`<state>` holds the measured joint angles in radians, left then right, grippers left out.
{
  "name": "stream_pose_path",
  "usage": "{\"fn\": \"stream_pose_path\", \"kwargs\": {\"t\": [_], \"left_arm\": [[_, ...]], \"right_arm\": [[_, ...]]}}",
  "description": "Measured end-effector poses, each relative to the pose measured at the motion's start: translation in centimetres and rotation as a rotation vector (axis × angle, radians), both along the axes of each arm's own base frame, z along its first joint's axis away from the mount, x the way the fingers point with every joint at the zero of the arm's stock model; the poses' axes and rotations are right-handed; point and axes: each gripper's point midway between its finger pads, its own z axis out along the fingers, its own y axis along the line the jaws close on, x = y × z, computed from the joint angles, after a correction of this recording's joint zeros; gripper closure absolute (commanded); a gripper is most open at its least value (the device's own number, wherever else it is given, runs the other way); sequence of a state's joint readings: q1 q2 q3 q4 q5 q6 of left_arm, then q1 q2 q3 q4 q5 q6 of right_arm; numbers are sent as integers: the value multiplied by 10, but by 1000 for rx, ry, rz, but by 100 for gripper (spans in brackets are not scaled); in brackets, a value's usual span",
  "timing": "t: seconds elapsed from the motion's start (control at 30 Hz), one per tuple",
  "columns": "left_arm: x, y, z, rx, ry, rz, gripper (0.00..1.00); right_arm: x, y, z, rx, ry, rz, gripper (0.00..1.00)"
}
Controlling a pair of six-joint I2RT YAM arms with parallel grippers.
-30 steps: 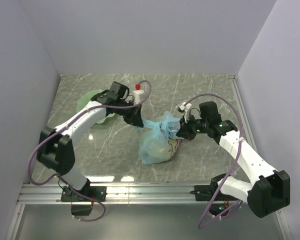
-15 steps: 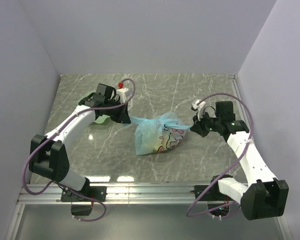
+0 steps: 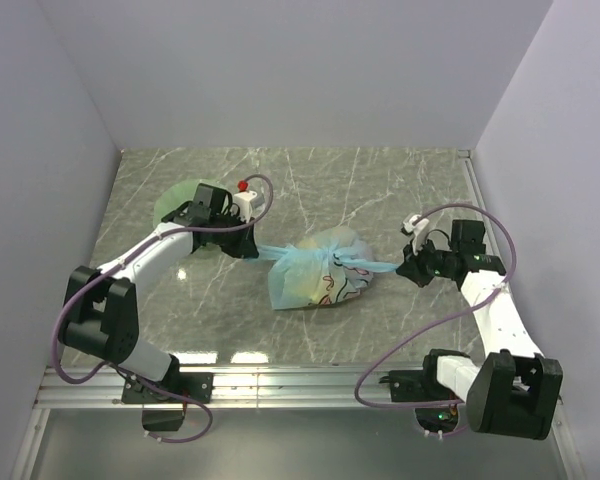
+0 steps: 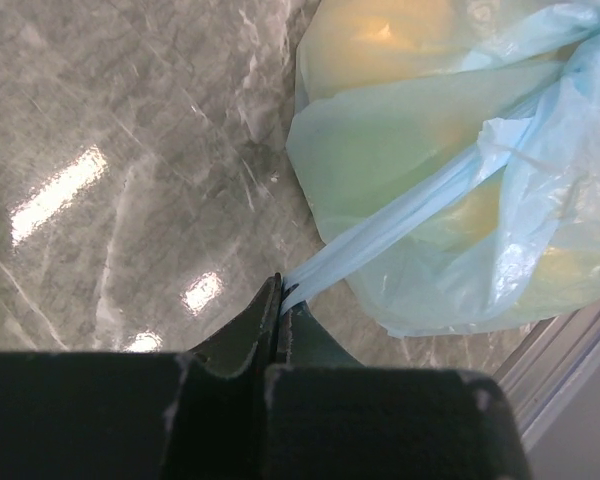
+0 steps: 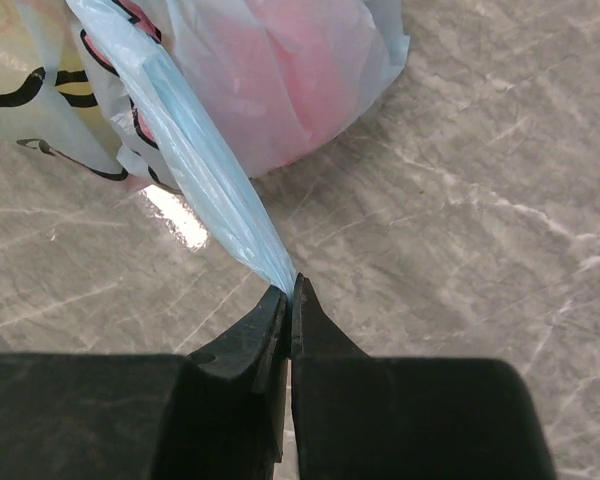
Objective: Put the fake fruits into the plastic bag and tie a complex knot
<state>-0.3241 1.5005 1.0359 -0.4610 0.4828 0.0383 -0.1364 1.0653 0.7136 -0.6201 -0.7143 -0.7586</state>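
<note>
**Both grippers pinch the bag's handles, with the filled bag stretched between them at mid-table.**

The left gripper [image 4: 280,296] has its fingers pressed together on the twisted end of the left handle [image 4: 380,240]. The right gripper [image 5: 290,287] clamps the tip of the right handle [image 5: 205,175] the same way. Each strip runs taut from the fingertips to the light-blue plastic bag [image 3: 315,278]. The bag lies on the grey marbled table [image 3: 400,190] between the two arms, and its handles meet in a bunch on top. A yellow-orange fruit [image 4: 380,35] and a red apple [image 5: 280,70] show through the film. A pale green dish [image 3: 172,205] sits just behind the left wrist.
</note>
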Motion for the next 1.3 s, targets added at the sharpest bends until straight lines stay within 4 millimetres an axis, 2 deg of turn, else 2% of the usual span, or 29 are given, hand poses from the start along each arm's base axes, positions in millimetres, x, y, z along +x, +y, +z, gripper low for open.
{"fn": "stream_pose_path", "kwargs": {"t": [0.13,0.27,0.33,0.47,0.53,0.6,0.7,0.87,0.93,1.03,1.1,1.13,1.2,1.23,1.27,1.3], "left_arm": [[-2,1,-6,-2,1,-11,100],[3,2,2,-17,-11,-16,100],[18,-1,21,-27,-42,-15,100],[64,-6,73,-63,-173,2,100],[77,-6,93,-78,-231,10,100],[82,-6,100,-81,-257,9,100],[84,-4,86,-70,-248,4,100],[82,-2,23,-32,-124,4,100],[79,0,-2,-17,-65,8,100],[82,7,-10,-11,-41,25,99],[86,13,-7,-12,-44,42,93],[89,15,-3,-13,-51,49,86],[96,24,3,-10,-62,73,76],[102,30,7,-3,-76,90,64],[106,37,10,-5,-85,108,57],[109,45,13,-2,-90,129,42]], "right_arm": [[-2,-2,-6,13,16,6,100],[1,1,-1,41,49,-6,100],[17,-1,15,49,42,-23,100],[57,-7,55,51,-44,-44,100],[69,-7,72,58,-91,-48,100],[76,-8,79,61,-122,-49,100],[80,-8,67,66,-106,-54,100],[78,-7,7,92,59,-69,100],[76,-4,-10,99,127,-74,100],[74,5,-18,94,160,-60,100],[73,13,-15,87,156,-40,100],[73,17,-14,83,155,-33,99],[74,19,-12,62,152,-35,90],[74,16,-11,44,151,-51,81],[74,13,-10,36,156,-69,74],[74,10,-8,23,153,-84,65]]}}
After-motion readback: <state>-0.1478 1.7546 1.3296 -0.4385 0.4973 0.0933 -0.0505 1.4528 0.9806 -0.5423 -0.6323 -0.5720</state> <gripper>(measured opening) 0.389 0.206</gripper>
